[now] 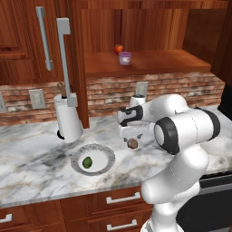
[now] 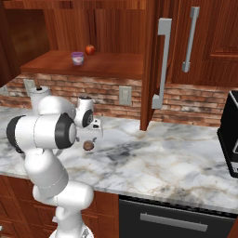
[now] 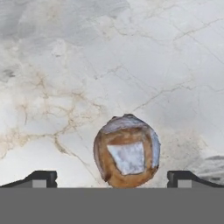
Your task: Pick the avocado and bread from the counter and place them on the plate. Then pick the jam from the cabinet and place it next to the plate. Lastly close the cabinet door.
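- One avocado [image 1: 87,161] lies on the plate [image 1: 104,155], near the middle of it; the plate sits flat on the counter [image 1: 36,163].
- Bread [image 3: 127,151] lies on the counter beside the plate, apart from its rim, on the side away from the white paper-towel roll [image 1: 68,121].
- Gripper [image 3: 112,178] hangs straight above the bread, pointing down; in the hand view the two dark fingertips [image 3: 40,178] stand wide apart, one on each side of the bread, neither touching it. Jaws spread to about their widest, nothing held.
- From the left base view the gripper [image 1: 132,136] is just above the bread [image 1: 132,143]; from the right base view the bread [image 2: 88,146] lies on the marble just under the hand.
- Jam [image 1: 124,58] stands upright on the cabinet [image 1: 149,61] shelf, above and behind the plate; a small red-orange fruit [image 1: 118,49] sits just beside the jar, further back.
- Cabinet door [image 1: 77,59] stands swung open, edge-on above the counter behind the plate, its grey bar handle [image 1: 65,59] vertical.
- Paper-towel roll stands on the counter behind the plate, near the door's lower end.
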You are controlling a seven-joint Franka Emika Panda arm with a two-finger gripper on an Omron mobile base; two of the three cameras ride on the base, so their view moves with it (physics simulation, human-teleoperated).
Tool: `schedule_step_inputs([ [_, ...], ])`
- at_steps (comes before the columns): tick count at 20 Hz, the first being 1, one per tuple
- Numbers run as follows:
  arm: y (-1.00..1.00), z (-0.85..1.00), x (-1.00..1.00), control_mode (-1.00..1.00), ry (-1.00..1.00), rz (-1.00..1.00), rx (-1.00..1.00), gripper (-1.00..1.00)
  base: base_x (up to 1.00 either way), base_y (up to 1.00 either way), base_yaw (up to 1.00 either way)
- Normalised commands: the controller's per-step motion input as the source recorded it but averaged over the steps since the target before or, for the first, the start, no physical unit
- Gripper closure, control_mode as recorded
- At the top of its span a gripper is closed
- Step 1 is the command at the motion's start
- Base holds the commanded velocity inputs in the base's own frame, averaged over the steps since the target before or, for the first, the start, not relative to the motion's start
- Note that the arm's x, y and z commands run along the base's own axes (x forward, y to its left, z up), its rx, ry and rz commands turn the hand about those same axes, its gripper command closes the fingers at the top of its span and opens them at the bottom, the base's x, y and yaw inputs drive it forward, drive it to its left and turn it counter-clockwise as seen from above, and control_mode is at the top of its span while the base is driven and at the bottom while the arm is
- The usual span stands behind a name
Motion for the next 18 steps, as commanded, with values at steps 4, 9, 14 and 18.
schedule_step_inputs([
  [4,-0.02,-0.17,0.09,-1.00,0.00,0.00,-0.03,-1.00,0.00,0.00,0.00],
  [9,-0.06,-0.19,0.00,-1.00,0.00,0.00,-0.02,-1.00,0.00,0.00,0.00],
  [14,-0.04,-0.21,0.00,-1.00,0.00,0.00,-0.03,-1.00,0.00,0.00,0.00],
  [18,0.00,-0.22,0.00,-1.00,0.00,0.00,-0.03,-1.00,0.00,0.00,0.00],
])
